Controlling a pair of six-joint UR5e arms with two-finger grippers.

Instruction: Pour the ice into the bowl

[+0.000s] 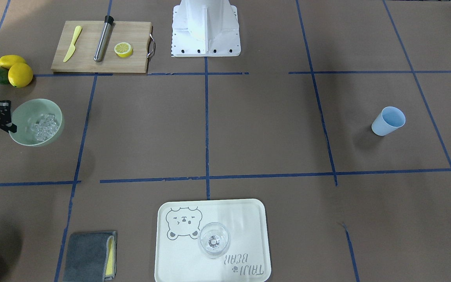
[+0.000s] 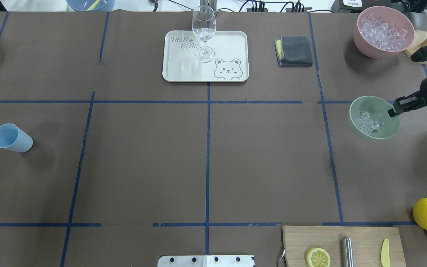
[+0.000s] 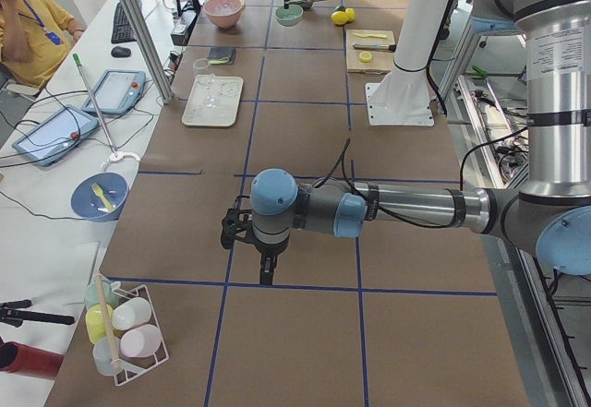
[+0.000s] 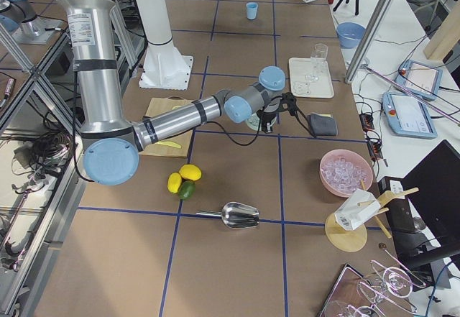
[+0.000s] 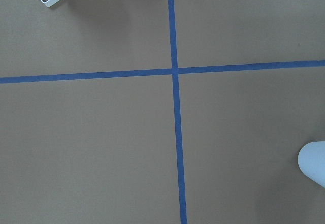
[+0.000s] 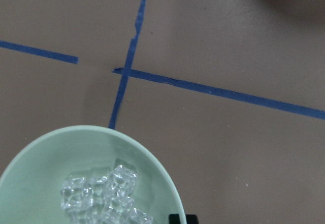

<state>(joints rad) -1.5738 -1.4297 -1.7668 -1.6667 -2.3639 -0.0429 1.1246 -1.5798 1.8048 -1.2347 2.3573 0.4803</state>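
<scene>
I read the pour as done: the ice [image 1: 44,127] sits in the bowl [image 1: 24,113], my right gripper [image 1: 7,115] at its rim, fingers closed on it; the left gripper's [image 3: 238,230] state I cannot tell.

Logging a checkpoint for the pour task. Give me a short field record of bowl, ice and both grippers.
bowl: mint-green, near the table edge on the robot's right
ice: clear cubes lying inside the bowl
right gripper: at the bowl's rim; closed on it
left gripper: above the table, far from the bowl; state unclear
pink bowl: also holds ice
</scene>
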